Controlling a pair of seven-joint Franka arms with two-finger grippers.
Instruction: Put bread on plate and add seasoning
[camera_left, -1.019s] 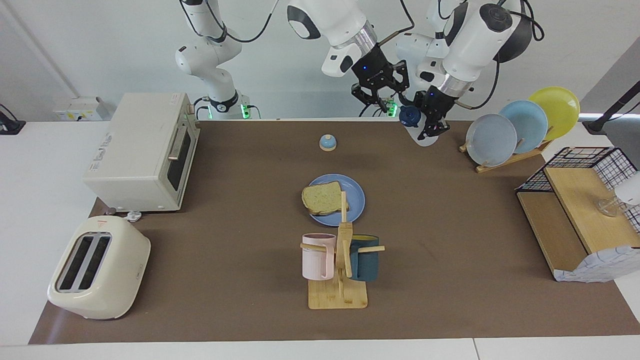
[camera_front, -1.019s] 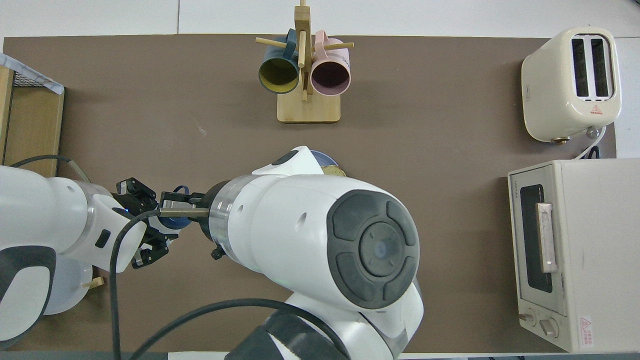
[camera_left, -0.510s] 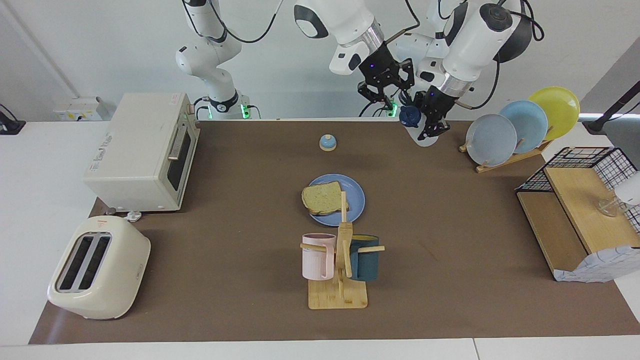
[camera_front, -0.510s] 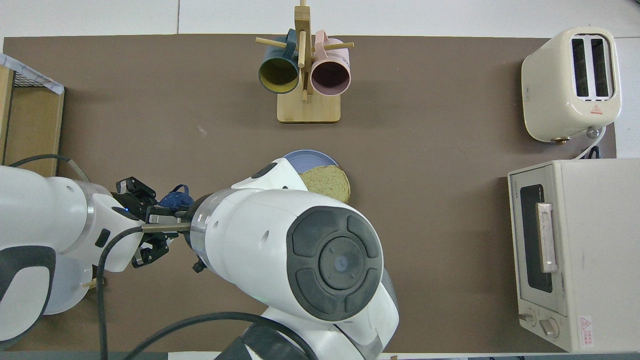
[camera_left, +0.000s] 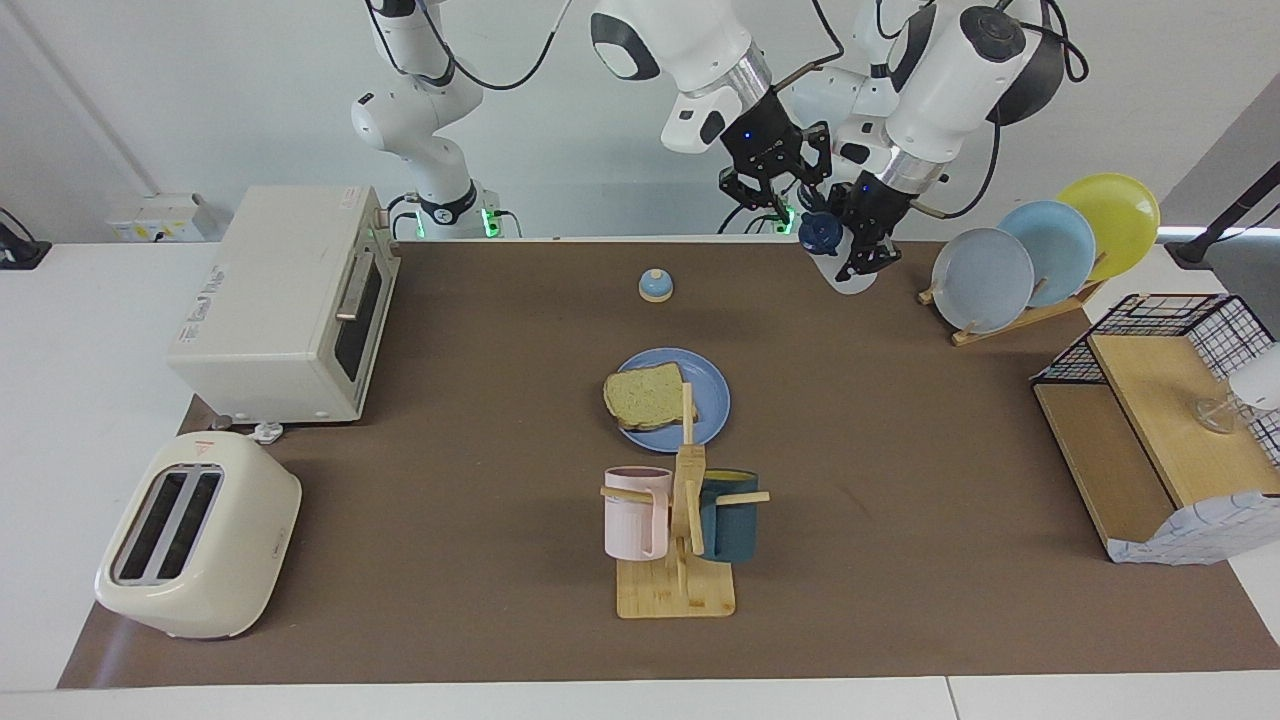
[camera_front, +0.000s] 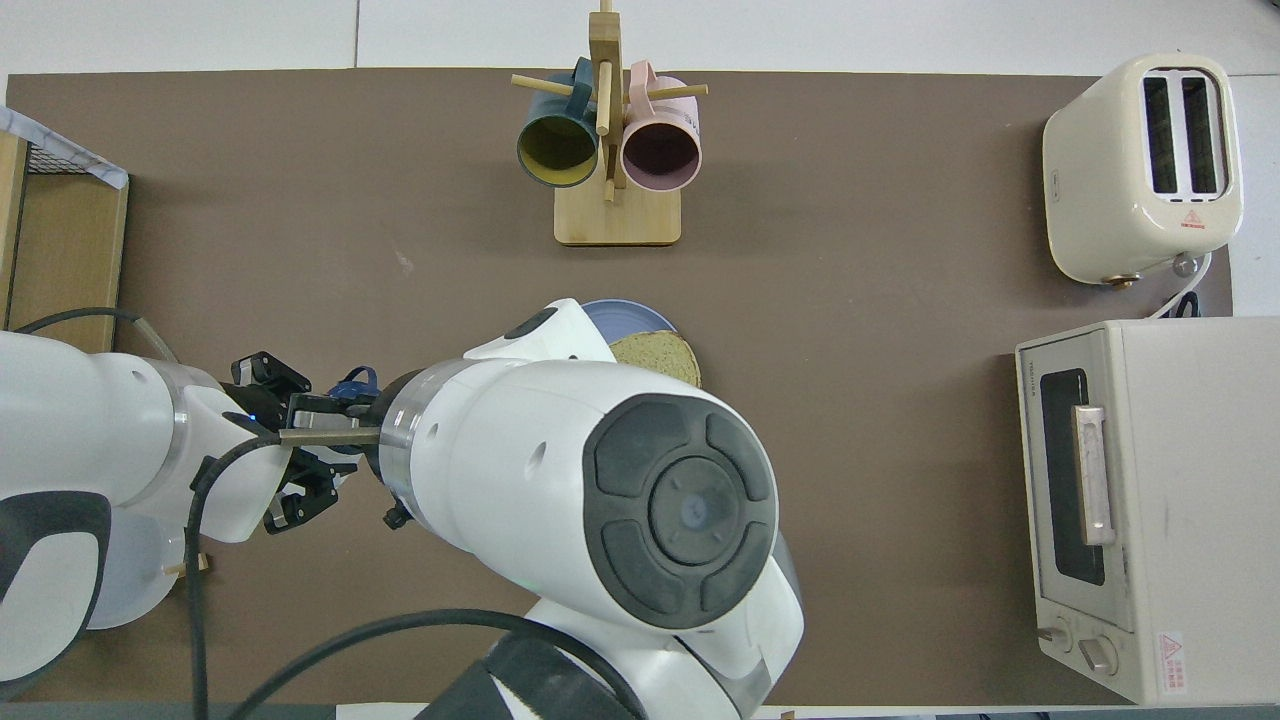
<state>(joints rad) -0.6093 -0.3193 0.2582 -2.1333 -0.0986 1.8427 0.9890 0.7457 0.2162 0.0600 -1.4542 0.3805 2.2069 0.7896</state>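
The bread (camera_left: 645, 395) lies on the blue plate (camera_left: 712, 398) in the middle of the table; in the overhead view the right arm covers part of the plate (camera_front: 625, 315) and bread (camera_front: 668, 358). My left gripper (camera_left: 862, 245) is shut on the seasoning (camera_left: 846, 278), a white bottle held tilted in the air over the table edge by the robots, toward the left arm's end. Its navy cap (camera_left: 820, 232) points toward my right gripper (camera_left: 790, 200), which hangs right beside the cap. Whether it touches the cap does not show.
A small bell (camera_left: 655, 285) sits between the plate and the robots. A mug tree (camera_left: 680, 530) stands just farther out than the plate. Oven (camera_left: 285, 305) and toaster (camera_left: 195, 535) are at the right arm's end; plate rack (camera_left: 1040, 250) and wooden shelf (camera_left: 1150, 420) at the left arm's end.
My right gripper has moved in closer to the bottle's cap. The left gripper and the bottle have stayed where they were.
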